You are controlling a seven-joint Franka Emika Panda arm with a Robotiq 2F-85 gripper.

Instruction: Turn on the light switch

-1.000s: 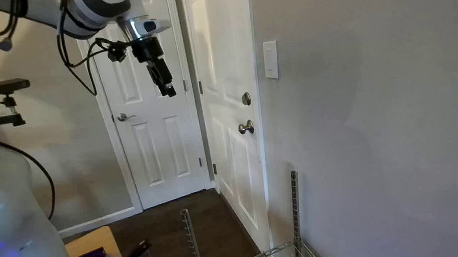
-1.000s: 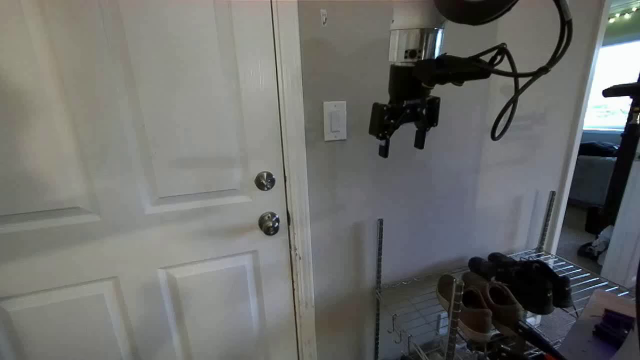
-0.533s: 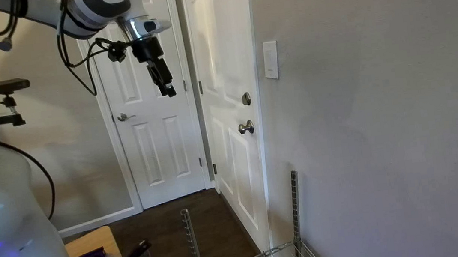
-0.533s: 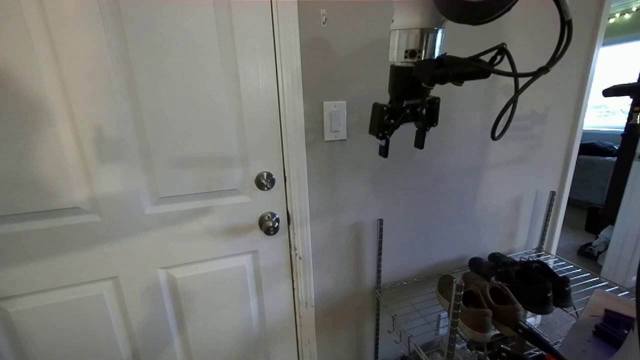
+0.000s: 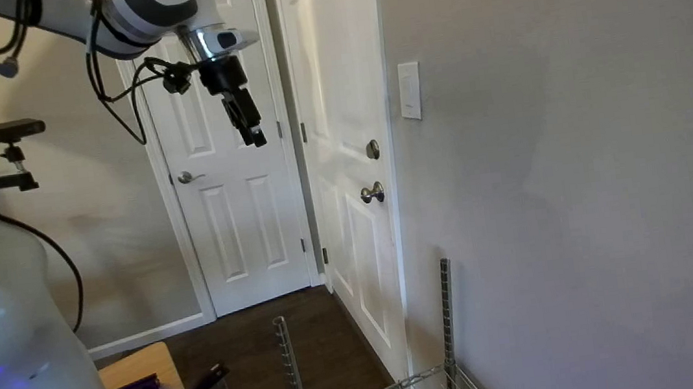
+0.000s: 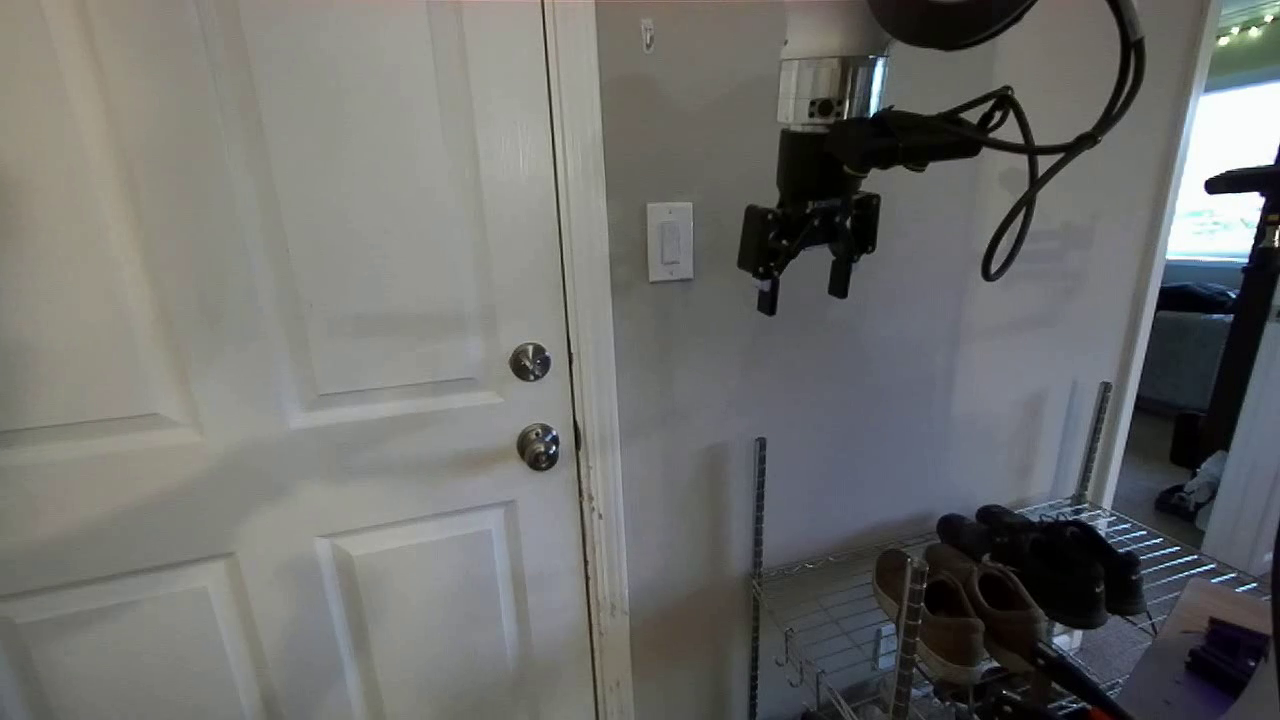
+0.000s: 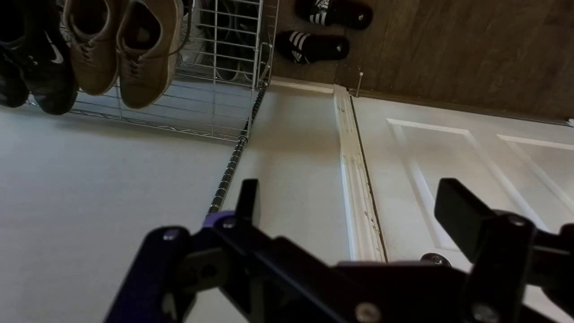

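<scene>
Gripper unmoved, jaws spread; light switch apart at its 9 o'clock in an exterior view; shading shifted on door

wrist view: downward | both exterior views: share light switch, door

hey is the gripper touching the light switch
No, in an exterior view, a strip of wall shows between the gripper and the light switch.

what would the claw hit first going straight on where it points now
Probably the wall beside the door frame; the wrist view shows both ahead of the claw, but depth is unclear.
</scene>
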